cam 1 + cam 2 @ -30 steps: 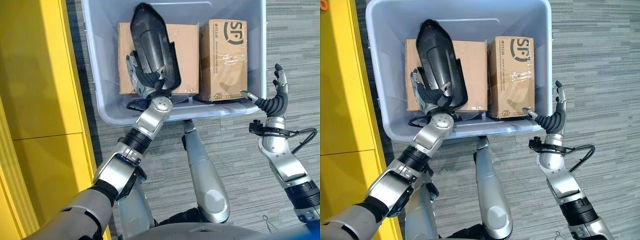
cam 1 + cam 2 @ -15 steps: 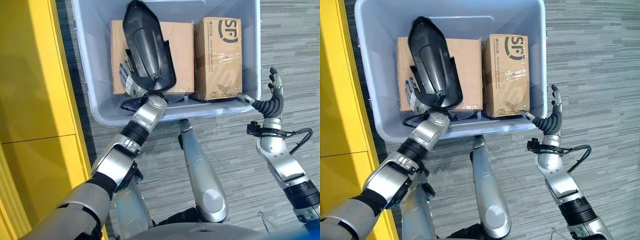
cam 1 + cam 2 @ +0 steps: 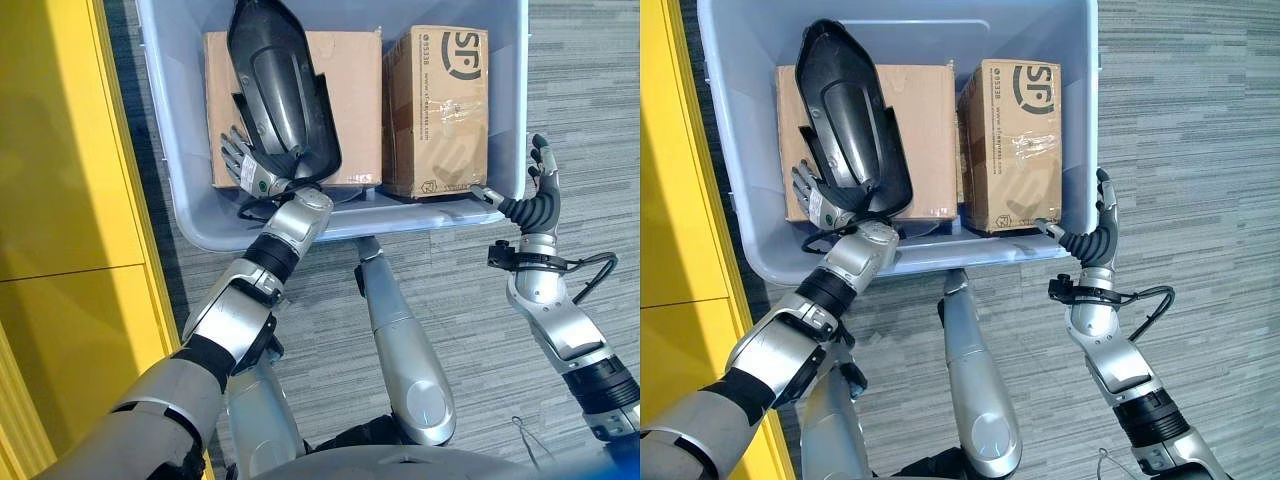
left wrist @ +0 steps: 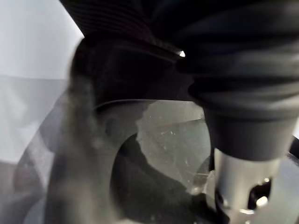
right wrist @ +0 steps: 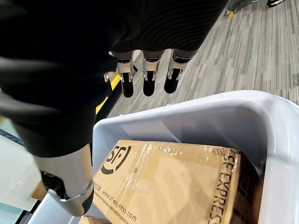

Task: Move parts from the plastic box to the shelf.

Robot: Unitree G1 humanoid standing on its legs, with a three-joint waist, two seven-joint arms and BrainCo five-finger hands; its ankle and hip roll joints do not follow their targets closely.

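Two cardboard boxes (image 3: 330,100) and the black part (image 3: 278,90) crowd the plastic box (image 3: 190,215), upper centre. Yellow shelf (image 3: 60,150) blocks the frame's left; grey floor (image 3: 590,110) at right lies free

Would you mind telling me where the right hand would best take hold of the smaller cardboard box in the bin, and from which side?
Probably from above, across its narrow width. The smaller box stands beside the bin's right wall, with the larger box close on its other side, so only its top is free. The open right hand hovers at that wall's rim; the left hand rests open against the black part.

plastic box (image 3: 200,225): far rim cut off | black part (image 3: 275,90): hides left hand's (image 3: 255,172) palm
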